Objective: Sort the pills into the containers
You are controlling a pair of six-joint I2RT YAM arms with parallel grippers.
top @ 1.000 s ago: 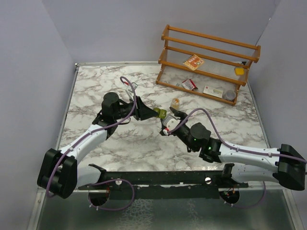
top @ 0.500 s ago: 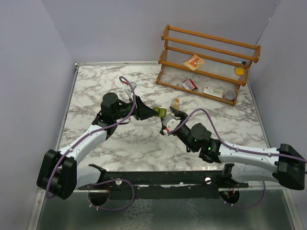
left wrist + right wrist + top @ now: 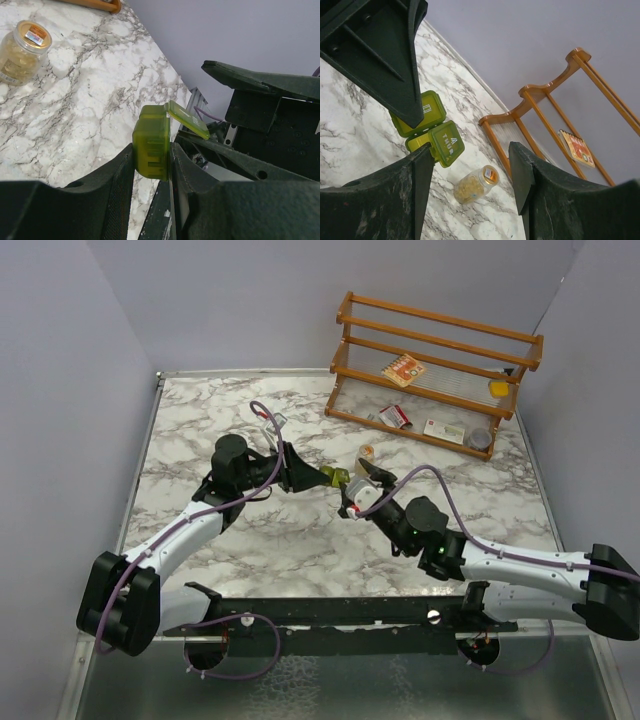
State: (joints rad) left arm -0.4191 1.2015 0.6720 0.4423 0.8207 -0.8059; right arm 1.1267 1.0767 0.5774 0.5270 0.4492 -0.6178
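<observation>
The marble surface carries a wooden rack at its far right corner, with flat cartons and a yellow block on its shelves, none of them part of the sorting.

Both arms reach toward the middle of the surface and meet there. The left fingers are closed on the olive-green pill box, clamping its two sides and holding it clear of the surface. The right fingers stand apart with nothing between them. One tip is just beside the box's one raised lid flap. Whether it touches the flap I cannot tell.

The clear bottle rests on the surface between the box and the rack, toward the far edge, with its cap on. The yellow-orange pills show only inside it.

By my reading the task is at an early stage. One compartment has been opened and the box is presented for filling, but no pill is visible in any compartment or loose on the surface. Uncapping the bottle, moving pills across and closing the lid all appear to remain.
</observation>
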